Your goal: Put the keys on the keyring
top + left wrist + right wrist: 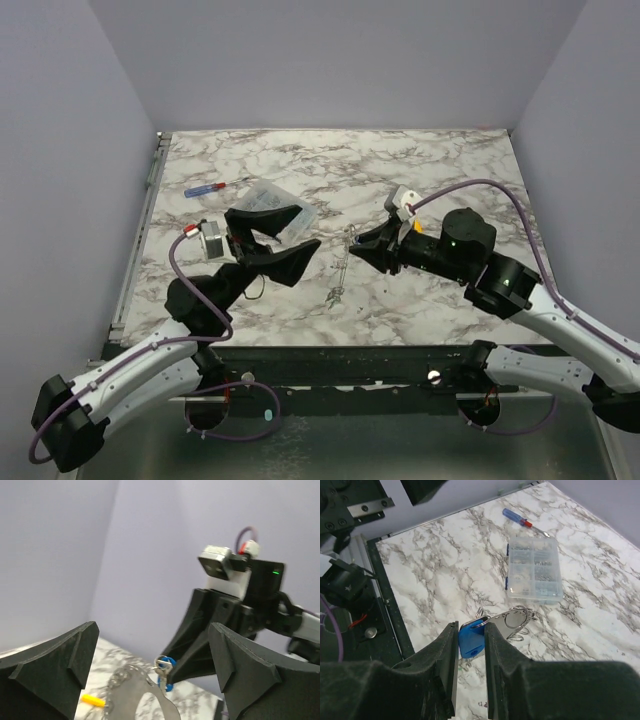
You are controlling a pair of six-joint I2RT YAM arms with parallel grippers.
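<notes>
1. The desk (450, 170) is lying below both sets of jaws.
2. The left jaws are standing spread and empty. The keyring (522, 611) is sitting out beyond their tips, so they would close on nothing yet.
3. The right jaws are pinching the blue key (471, 640) by its head, and they need a firm hold.

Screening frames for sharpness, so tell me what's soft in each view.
Left wrist: the right arm and the background are blurred. Right wrist: the blue key and the marble table are crisp. Top external: evenly lit, soft shadows only.
</notes>
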